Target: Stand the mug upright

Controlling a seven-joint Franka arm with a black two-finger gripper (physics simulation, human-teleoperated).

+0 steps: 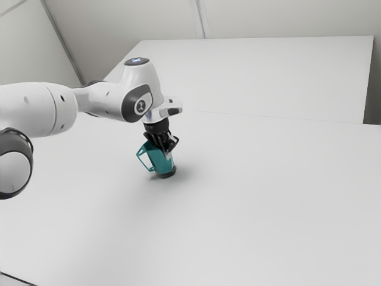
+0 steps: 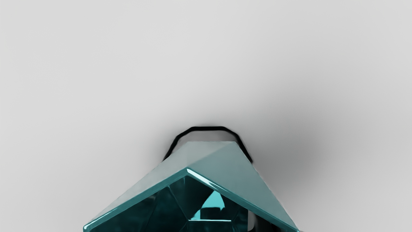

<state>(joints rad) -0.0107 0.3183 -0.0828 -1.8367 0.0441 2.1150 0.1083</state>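
ok so progress check: the mug [image 1: 161, 159] is on/just over the table [image 1: 268, 196], below the gripper [image 1: 166, 151], w/ its dark base [image 1: 166, 173] down & mouth up. handle [image 1: 144, 164] sticks out to the exterior view's left. imo that's most of the job as asked, it looks upright or v close. there's a bit of a lean in the exterior view, but the wall lines slant too, so idk if it's a real tilt. also can't tell if the base sits flat or is a hair off the table.

gripper's right down at the rim [image 2: 187, 170], but tbh can't tell if it's clenched on the mug or released. so this fits 2 things: mug basically stood up w/ the hand not clear yet, or mug being worked w/ a little straightening left. what's left = base flat, no tilt, mug standing w/o help, & the pics don't settle any of those rn.
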